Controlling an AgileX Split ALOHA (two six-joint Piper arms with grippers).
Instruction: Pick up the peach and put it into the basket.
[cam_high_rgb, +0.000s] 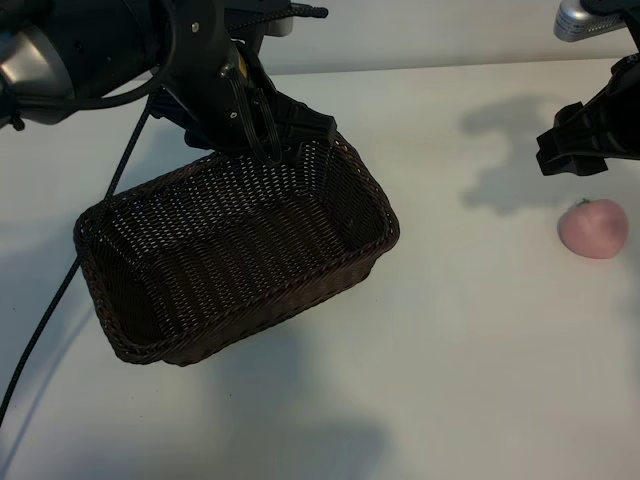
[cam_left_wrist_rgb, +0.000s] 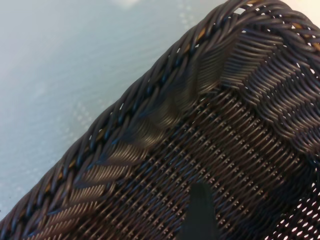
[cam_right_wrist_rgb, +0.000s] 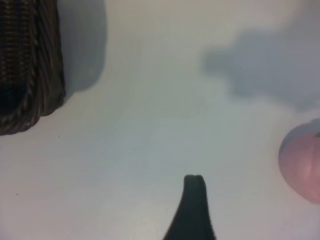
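The dark-brown woven basket lies left of the table's middle, and nothing lies inside it. My left gripper hangs at its far right corner, open, with its fingers above the basket. The pale-pink peach rests on the table at the far right edge. My right gripper hovers just behind and slightly left of it, open and holding nothing. In the right wrist view one finger shows above bare table, the peach sits off to one side, and the basket's corner lies far off.
A black cable trails down the left side of the white table, past the basket's left end. Shadows of the right arm fall on the table behind the peach.
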